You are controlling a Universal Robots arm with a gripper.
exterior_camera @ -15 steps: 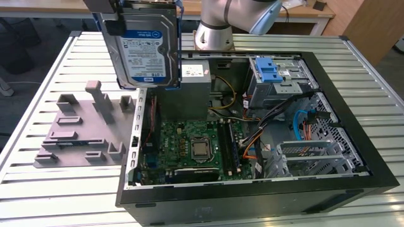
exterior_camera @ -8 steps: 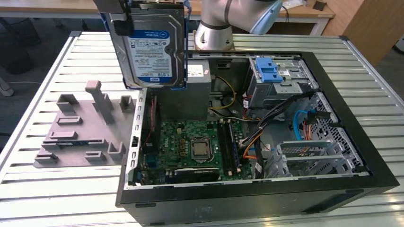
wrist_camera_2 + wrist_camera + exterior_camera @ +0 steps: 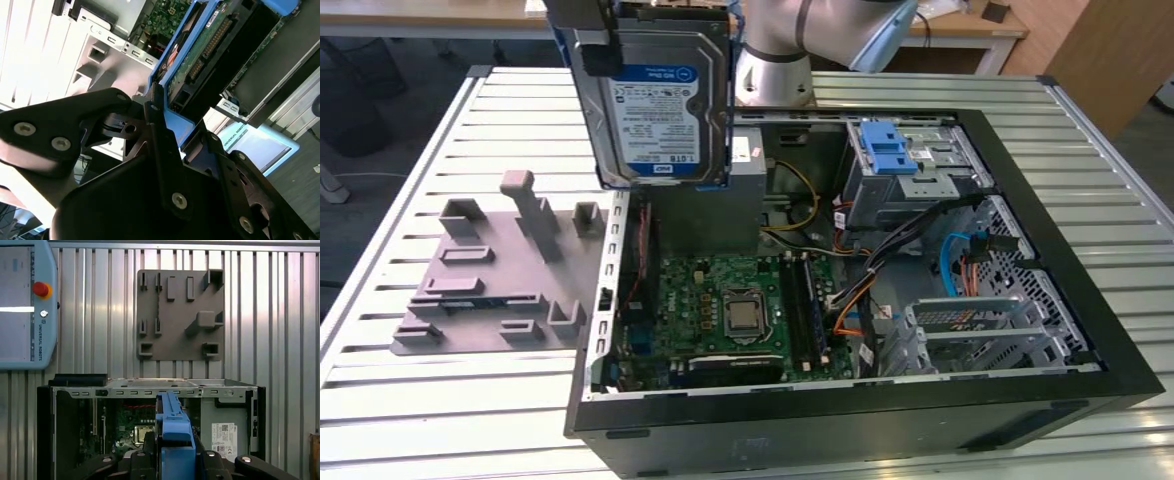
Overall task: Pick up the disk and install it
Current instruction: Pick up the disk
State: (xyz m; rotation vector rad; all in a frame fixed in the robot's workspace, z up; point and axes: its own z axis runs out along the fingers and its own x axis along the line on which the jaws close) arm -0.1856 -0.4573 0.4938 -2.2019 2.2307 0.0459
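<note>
The disk (image 3: 660, 100) hangs upright in the air, label facing the exterior view, above the far corner of the open computer case (image 3: 854, 430) on the exterior view's left. The pincer (image 3: 180, 125) is clamped on its blue carrier frame. On the slatted table (image 3: 454, 400), a grey fixture plate (image 3: 480, 280) lies just beside the case, on the exterior view's left.
</note>
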